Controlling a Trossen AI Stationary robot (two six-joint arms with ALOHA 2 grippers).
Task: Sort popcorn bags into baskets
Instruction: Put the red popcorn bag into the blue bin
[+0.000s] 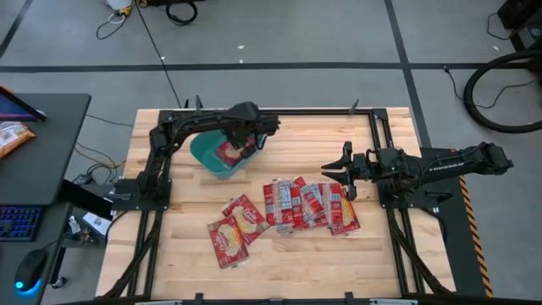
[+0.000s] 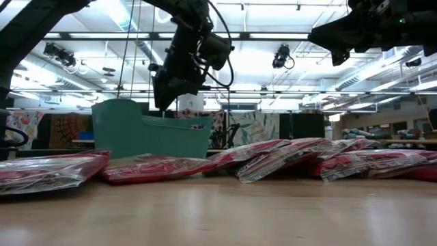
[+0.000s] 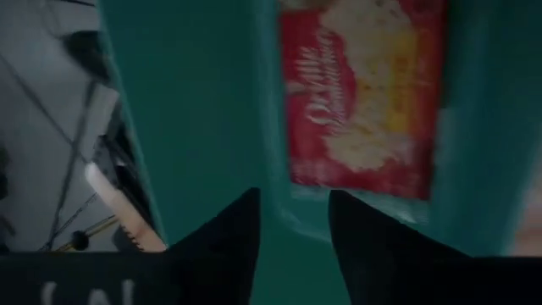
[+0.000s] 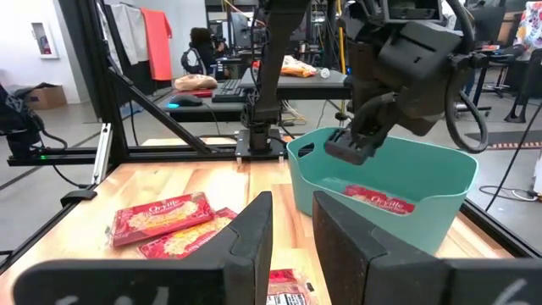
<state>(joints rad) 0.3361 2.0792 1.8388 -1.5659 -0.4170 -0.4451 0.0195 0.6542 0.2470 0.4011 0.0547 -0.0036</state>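
Observation:
The teal basket (image 1: 200,158) stands on the far-left part of the table, with one red popcorn bag (image 1: 229,153) lying flat on its floor (image 3: 364,93). My left gripper (image 1: 250,144) hangs open just above the basket's rim, pointing down into it (image 3: 294,222), and holds nothing. Several red bags (image 1: 309,203) overlap in a row at mid-table, and two more (image 1: 237,227) lie nearer the left. My right gripper (image 1: 329,171) hovers open and empty above the right end of that row, pointing toward the basket (image 4: 440,195).
Black frame rails run along the table's edges. A desk beyond the left edge carries an orange snack bag (image 1: 13,135) and a keyboard. Bare wood shows along the near edge (image 1: 339,263) and on the far right of the table (image 1: 322,135).

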